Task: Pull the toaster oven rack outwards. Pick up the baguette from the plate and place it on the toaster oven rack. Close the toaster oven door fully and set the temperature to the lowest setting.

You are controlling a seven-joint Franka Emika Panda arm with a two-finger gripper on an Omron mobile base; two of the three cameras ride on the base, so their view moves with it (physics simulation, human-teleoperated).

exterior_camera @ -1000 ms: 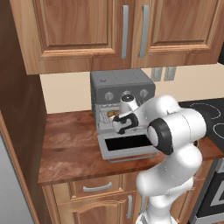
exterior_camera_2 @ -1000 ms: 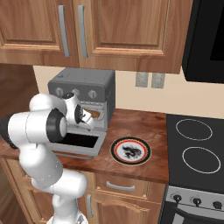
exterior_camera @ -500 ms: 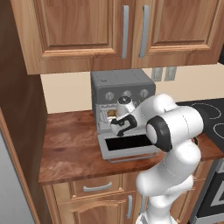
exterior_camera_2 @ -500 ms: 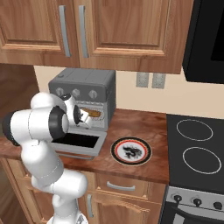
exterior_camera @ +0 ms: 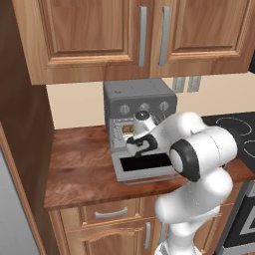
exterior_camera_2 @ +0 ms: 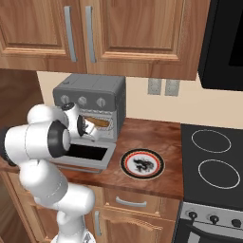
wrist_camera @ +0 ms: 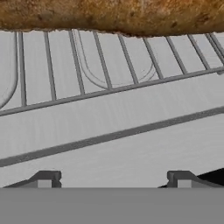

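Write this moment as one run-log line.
gripper: open, empty | baguette: on toaster oven rack | toaster oven door: open | plate: empty

Reaches forward from the base with the white arm [exterior_camera: 199, 154] bent sharply at a dark elbow joint, forearm angled back toward the left and slightly up. Ends in a wrist turned so the hand points forward and down. Carries the gripper [wrist_camera: 113, 178] with jaws spread wide, the two dark fingertips [wrist_camera: 43, 178] standing well apart and nothing between them. Shows the same folded pose in the right base view, gripper [exterior_camera_2: 91, 129] held ahead of the rounded shoulder.
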